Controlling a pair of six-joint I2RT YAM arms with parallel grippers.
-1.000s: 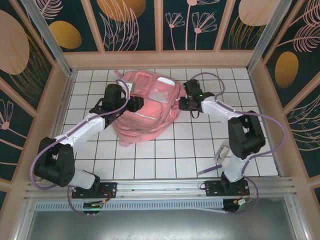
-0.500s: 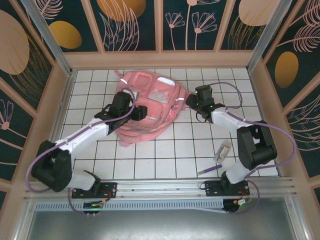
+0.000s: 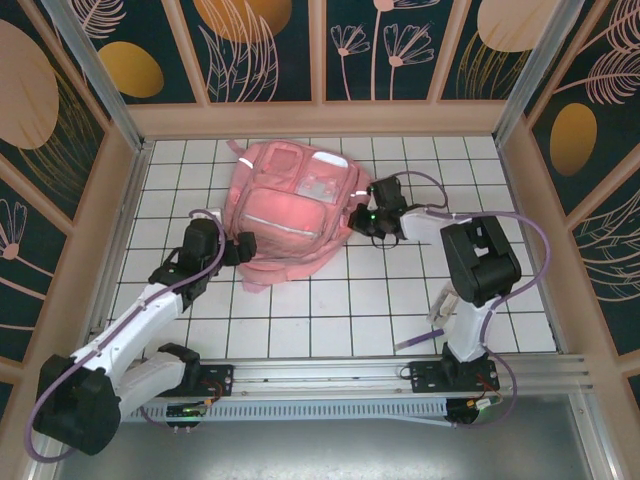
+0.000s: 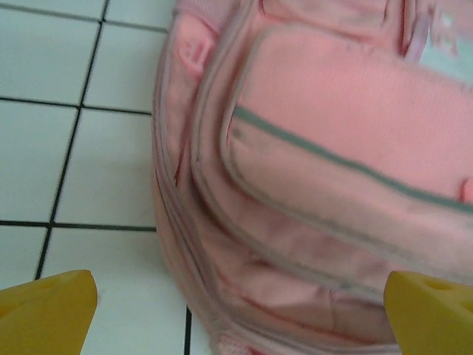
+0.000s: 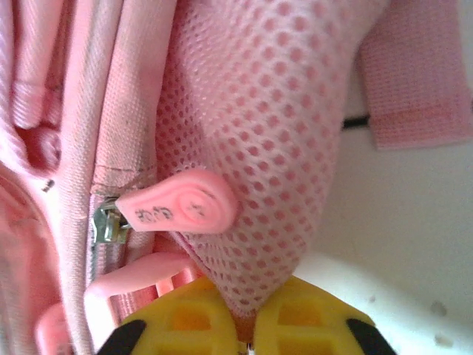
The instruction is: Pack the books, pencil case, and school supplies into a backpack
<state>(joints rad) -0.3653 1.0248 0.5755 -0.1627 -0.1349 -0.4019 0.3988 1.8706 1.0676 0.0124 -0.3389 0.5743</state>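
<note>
The pink backpack (image 3: 295, 205) lies flat at the middle back of the tiled table. At its near-left corner my left gripper (image 3: 243, 248) is open. In the left wrist view its yellow fingertips (image 4: 46, 309) stand wide apart, with the backpack's (image 4: 325, 170) lower edge ahead of them and ungripped. My right gripper (image 3: 362, 217) sits at the backpack's right side, shut on a fold of pink mesh (image 5: 266, 140) beside a pink zipper pull (image 5: 177, 204). The whitish pencil case (image 3: 438, 306) and a purple pen (image 3: 412, 342) lie by the right arm's base. The books are out of view.
Wooden walls with dark patterned panels enclose the table on three sides. A loose pink strap (image 5: 414, 74) lies on the white tiles right of the mesh. Bare tiles (image 3: 330, 310) stretch between the backpack and the arm bases.
My left gripper has drawn back off the backpack toward the near left and opened wide. The right gripper moved left against the backpack's right side and shut on the mesh.
</note>
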